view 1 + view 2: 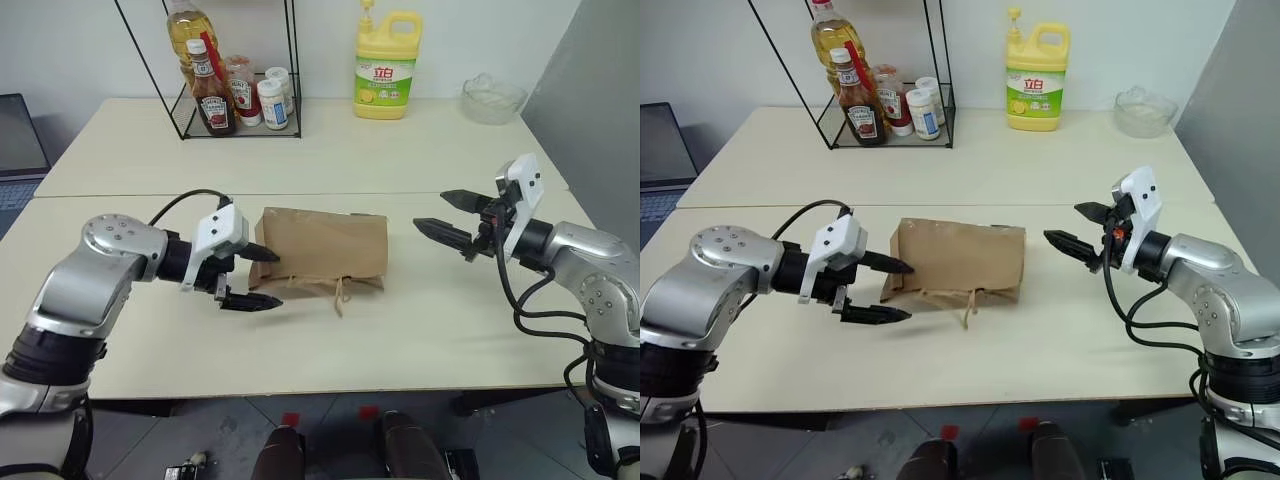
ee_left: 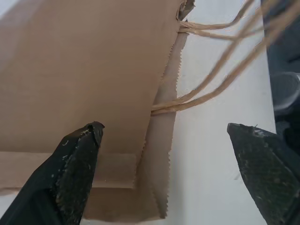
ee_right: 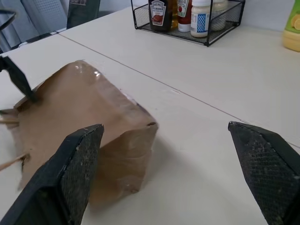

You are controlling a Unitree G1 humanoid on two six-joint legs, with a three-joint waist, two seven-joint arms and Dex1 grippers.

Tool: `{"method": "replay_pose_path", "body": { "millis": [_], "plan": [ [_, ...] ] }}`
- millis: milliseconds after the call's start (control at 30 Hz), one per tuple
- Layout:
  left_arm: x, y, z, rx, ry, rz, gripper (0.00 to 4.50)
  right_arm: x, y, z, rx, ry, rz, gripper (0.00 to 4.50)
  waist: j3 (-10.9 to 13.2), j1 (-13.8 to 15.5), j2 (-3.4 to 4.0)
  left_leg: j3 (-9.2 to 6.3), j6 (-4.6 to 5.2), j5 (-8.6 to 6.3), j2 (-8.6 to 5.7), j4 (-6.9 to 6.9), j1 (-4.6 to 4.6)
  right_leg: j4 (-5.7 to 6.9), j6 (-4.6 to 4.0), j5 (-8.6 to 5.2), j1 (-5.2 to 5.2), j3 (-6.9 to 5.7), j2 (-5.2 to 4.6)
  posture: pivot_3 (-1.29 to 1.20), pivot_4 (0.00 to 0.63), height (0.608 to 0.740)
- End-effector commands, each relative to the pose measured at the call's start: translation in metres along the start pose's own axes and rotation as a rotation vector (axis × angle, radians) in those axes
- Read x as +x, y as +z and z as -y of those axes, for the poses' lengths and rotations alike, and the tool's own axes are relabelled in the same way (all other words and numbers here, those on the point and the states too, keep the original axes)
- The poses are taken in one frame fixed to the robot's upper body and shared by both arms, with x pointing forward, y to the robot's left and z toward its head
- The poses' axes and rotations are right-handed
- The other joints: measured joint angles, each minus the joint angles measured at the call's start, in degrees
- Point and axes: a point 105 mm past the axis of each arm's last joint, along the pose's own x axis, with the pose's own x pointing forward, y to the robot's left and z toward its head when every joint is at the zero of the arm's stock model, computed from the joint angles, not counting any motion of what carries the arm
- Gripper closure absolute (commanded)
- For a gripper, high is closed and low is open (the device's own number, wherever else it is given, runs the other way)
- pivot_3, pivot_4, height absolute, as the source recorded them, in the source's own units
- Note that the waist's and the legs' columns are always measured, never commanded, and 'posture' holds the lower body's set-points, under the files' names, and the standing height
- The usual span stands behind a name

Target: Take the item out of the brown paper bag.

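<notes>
Carefully, we bring our spread left gripper (image 1: 262,277) onto the brown paper bag (image 1: 325,248) mouth just ahead of it, while our open right gripper (image 1: 452,218) hovers clear of the far end

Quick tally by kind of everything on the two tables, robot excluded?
Brown paper bag: 1
Yellow detergent jug: 1
Clear glass bowl: 1
Black wire rack: 1
Bottles and jars in the rack: 5, as far as I can tell
Total: 9

Yellow jug (image 1: 387,67) label reads 立白 (green label).
</notes>
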Motion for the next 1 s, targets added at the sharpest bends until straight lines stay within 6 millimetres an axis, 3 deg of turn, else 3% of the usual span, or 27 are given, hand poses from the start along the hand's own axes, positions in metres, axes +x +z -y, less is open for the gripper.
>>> {"method": "replay_pose_path", "body": {
  "millis": [33,233,567,767,1000],
  "plan": [
    [-0.006,-0.005,0.011,0.012,-0.012,-0.041,0.0,-0.005,0.011,0.001,-0.051,-0.006,0.029,0.03,0.0,0.0,0.01,-0.01,0.0,0.0,0.01,0.0,0.0,-0.01,0.0,0.0,0.0,-0.01,0.0,0.0,0.15,0.74],
    [-0.012,-0.012,0.024,0.033,-0.078,-0.111,0.0,-0.009,0.007,0.0,-0.058,0.001,0.007,0.03,0.0,0.1,0.02,0.01,0.01,0.0,0.01,0.0,-0.01,-0.01,-0.01,0.0,0.0,-0.02,0.0,0.0,0.15,0.74],
    [-0.02,0.027,0.021,0.17,-0.134,-0.071,0.0,-0.028,-0.014,-0.019,-0.071,0.101,-0.114,0.03,0.0,0.3,0.02,0.01,0.02,0.0,0.01,0.01,-0.07,-0.04,-0.01,-0.01,0.01,-0.04,0.01,0.0,0.15,0.74],
    [0.005,0.023,0.024,0.382,-0.181,-0.087,0.0,-0.043,-0.03,-0.046,-0.04,0.264,-0.23,0.03,0.0,0.3,0.03,0.03,0.02,0.0,0.01,0.03,-0.07,-0.05,-0.01,-0.01,0.01,-0.03,0.0,0.0,0.15,0.74],
    [0.036,0.028,0.024,0.538,-0.187,0.02,0.0,-0.054,-0.042,-0.077,0.024,0.407,-0.307,0.03,0.0,0.6,0.02,0.02,0.03,0.0,0.01,0.07,-0.09,-0.06,-0.01,-0.01,0.03,-0.03,0.01,0.0,0.15,0.74]
  ]
}}
